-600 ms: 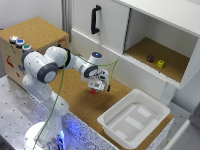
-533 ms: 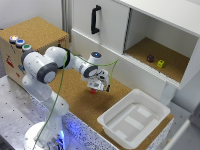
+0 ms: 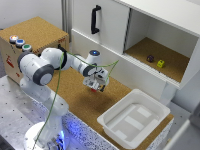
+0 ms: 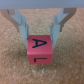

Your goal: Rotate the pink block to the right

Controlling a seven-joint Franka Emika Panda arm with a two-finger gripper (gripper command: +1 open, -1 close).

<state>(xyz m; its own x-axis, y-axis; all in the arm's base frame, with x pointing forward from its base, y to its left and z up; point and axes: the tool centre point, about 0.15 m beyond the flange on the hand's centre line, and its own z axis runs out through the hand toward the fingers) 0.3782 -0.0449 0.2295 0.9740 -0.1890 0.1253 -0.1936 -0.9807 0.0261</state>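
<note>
The pink block (image 4: 39, 48) is a small reddish-pink cube with a dark "A" on its top face and an "L" on the face toward the camera. It is held above the cork surface (image 3: 75, 95). My gripper (image 4: 40, 34) straddles it, one finger (image 4: 21, 22) on each side, the tips meeting the block's far corners, so it looks shut on the block. In the exterior view the block (image 3: 95, 88) shows only as a reddish spot under the gripper (image 3: 96, 85), near the middle of the cork board.
A white tub (image 3: 134, 120) stands on the cork at the exterior view's right, close to the gripper. Behind is a white cabinet with a black handle (image 3: 94, 19); its open shelf holds a dark purple block (image 3: 150, 58) and a yellow-green block (image 3: 161, 63). A cork box (image 3: 35, 30) stands at the left.
</note>
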